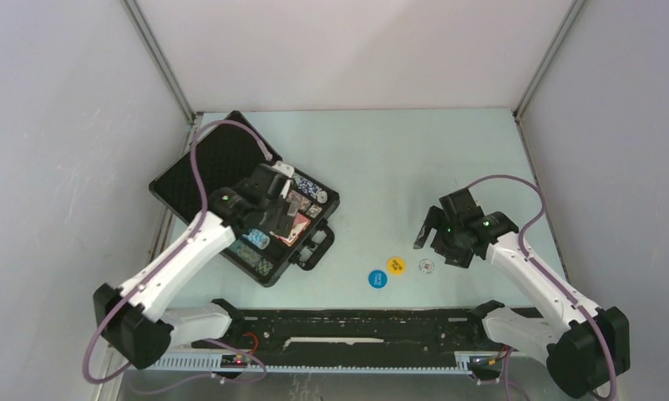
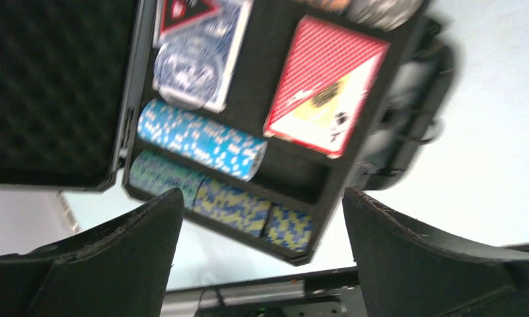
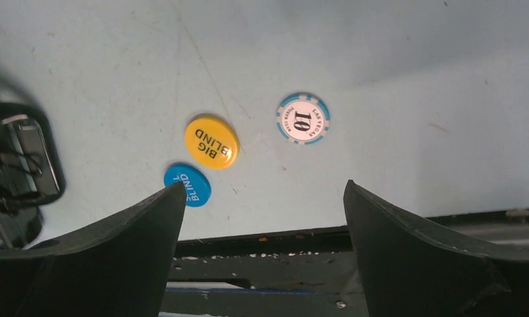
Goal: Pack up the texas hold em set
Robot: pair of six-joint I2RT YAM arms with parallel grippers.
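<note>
Since the case (image 1: 205, 163) lies open at about ten o'clock on the surface (image 1: 414, 159), with its lid (image 2: 50, 79) folded flat away, the tray faces up for loading. The left gripper (image 2: 261, 218) hovers over it, jaws wide apart and empty, probably placed to tidy or check what is already seated. Chips (image 2: 202, 139) lie on edge in long slots, ridged striped cylinders in pale blue, green and blue-yellow. A red deck (image 2: 324, 86) sits tilted in its recess, not fully down, and a blue deck (image 2: 205, 46) lies at about ten o'clock of it. The lid's lining is dimpled black foam, the shell hard plastic.

Near six o'clock, apart from the case, three flat round pieces wait loose: a yellow disc (image 3: 211, 142), a blue disc (image 3: 187, 184) just beside it, and a white chip (image 3: 303, 118) (marked 10, blue-edged). The right gripper (image 3: 265, 211) hangs at four o'clock, jaws spread and holding nothing, seemingly lined up to collect them. Thin and smooth, they may slide rather than lift.
</note>
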